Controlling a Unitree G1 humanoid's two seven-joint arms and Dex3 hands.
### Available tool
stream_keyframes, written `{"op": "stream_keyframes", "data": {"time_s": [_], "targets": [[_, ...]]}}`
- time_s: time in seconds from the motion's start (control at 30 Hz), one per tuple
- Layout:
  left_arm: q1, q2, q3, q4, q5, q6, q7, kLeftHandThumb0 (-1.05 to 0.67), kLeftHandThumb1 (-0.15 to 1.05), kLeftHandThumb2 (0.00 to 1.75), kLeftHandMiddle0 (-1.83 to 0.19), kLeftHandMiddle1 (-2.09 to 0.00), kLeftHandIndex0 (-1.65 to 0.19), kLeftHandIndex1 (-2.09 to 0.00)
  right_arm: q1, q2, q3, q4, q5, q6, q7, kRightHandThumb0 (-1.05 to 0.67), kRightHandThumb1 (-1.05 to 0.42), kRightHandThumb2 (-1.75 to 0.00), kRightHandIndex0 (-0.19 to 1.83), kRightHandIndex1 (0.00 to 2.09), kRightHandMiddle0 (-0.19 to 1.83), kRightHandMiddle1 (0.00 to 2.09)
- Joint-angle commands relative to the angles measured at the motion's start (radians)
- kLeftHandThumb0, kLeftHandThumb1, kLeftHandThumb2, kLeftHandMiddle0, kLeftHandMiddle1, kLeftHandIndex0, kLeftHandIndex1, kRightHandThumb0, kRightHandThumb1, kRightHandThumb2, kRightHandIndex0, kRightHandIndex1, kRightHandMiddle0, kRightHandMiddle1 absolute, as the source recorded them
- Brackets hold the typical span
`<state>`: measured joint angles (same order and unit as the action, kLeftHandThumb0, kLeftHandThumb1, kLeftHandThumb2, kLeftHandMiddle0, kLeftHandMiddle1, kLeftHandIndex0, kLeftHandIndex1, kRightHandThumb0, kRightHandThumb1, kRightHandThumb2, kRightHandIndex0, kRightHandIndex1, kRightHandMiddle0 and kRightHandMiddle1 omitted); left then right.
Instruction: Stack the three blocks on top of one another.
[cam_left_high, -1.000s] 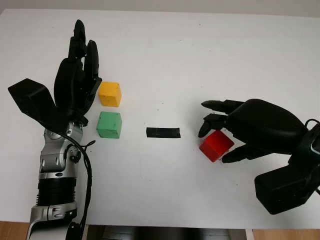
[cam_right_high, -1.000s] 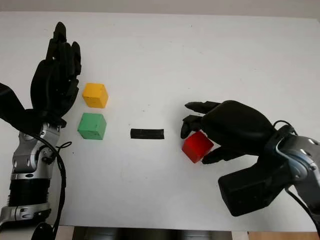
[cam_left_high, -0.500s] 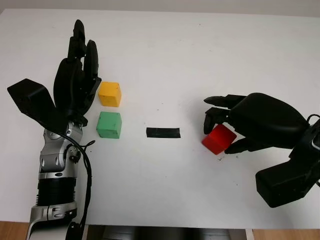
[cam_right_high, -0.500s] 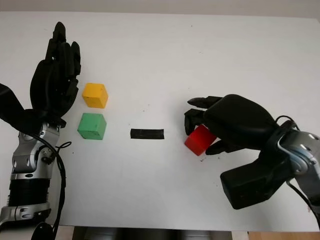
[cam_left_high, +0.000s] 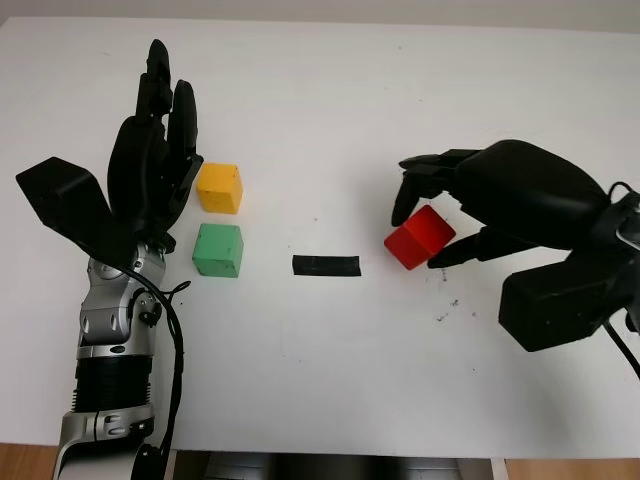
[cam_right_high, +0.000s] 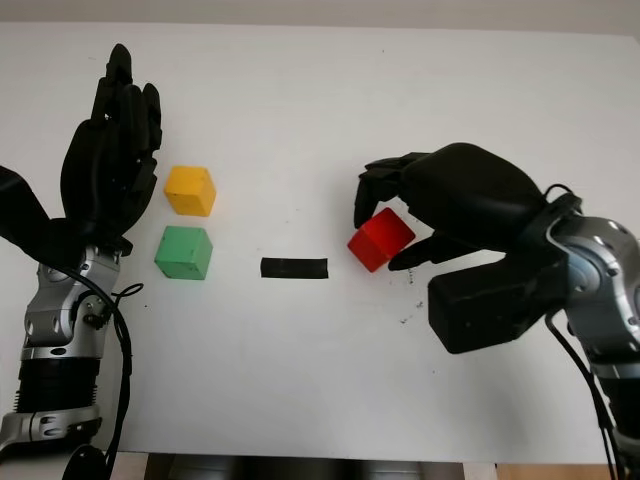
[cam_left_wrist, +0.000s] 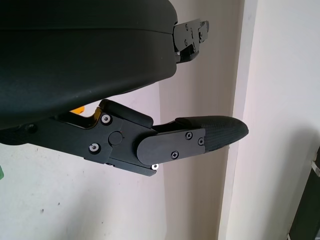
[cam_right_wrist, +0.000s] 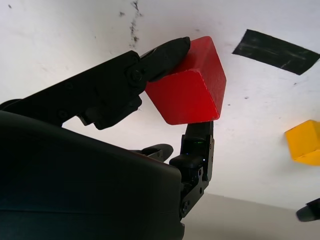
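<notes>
I have the red block (cam_left_high: 420, 237) pinched in my right hand (cam_left_high: 452, 215), tilted on a corner at right of centre in the head view, apparently just off the desk (cam_left_high: 330, 90). The green block (cam_left_high: 218, 249) and yellow block (cam_left_high: 219, 187) sit well to its left, yellow just above green. Between lies only a flat black tape strip (cam_left_high: 326, 265), no obstacle. My left hand (cam_left_high: 150, 165) is open beside the pair, nearer them.
</notes>
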<state>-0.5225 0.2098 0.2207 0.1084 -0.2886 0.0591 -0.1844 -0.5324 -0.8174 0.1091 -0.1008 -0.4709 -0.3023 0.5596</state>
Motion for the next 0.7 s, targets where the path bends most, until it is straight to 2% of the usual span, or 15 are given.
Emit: {"op": "stream_keyframes", "data": {"time_s": [0.0,0.27,0.67], "targets": [[-0.004,0.002,0.003,-0.009,0.000,-0.006,-0.001,-0.71,1.05,0.54,0.19,-0.01,0.19,0.00,-0.059,0.008,0.028,0.024,0.000,-0.034,0.014,-0.40,-0.86,-0.06,0.41,0.08,0.60,1.27],[-0.003,0.000,-0.001,-0.011,0.001,-0.006,-0.001,-0.71,1.05,0.54,0.19,0.00,0.19,0.00,-0.213,0.051,0.123,0.158,-0.038,-0.155,0.027,-0.45,-0.89,-0.06,0.39,0.06,0.59,1.30],[0.007,-0.017,-0.010,-0.016,0.013,-0.018,0.014,-0.72,1.05,0.54,0.19,0.00,0.19,0.00,-0.336,0.107,0.201,0.313,-0.068,-0.305,0.024,-0.43,-0.91,-0.05,0.37,0.06,0.47,1.47]]}}
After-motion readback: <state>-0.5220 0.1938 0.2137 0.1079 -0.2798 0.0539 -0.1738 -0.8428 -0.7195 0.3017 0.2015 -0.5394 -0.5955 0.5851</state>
